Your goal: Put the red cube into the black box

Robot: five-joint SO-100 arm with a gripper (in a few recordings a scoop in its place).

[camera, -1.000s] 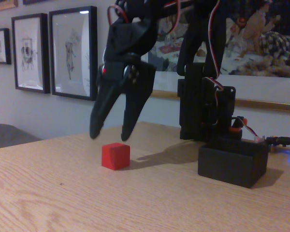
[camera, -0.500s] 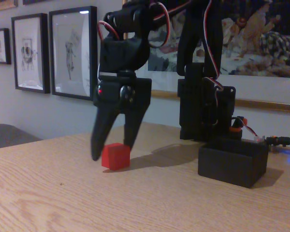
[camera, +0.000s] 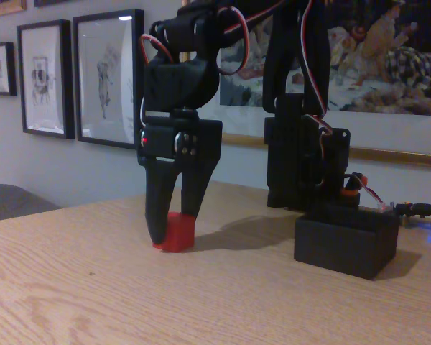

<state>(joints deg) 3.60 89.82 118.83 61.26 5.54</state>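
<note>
Gripper: your black two-finger gripper [camera: 171, 231] points straight down at the wooden table [camera: 129, 287], its fingers astride the red cube [camera: 177, 234] with tips near the tabletop.
Pincer state: one finger crosses the cube's left front and the other sits at its upper right; whether they press it or merely flank it, you cannot tell from the fixed view.
Red cube: it sits on the table left of centre, partly hidden by the near finger and seemingly a little tilted.
Black box: the low open-topped black box [camera: 345, 241] rests on the table well to the right of the cube, just in front of the arm's base [camera: 305, 158].
Backdrop: framed pictures [camera: 108, 75] hang on the wall behind.
</note>
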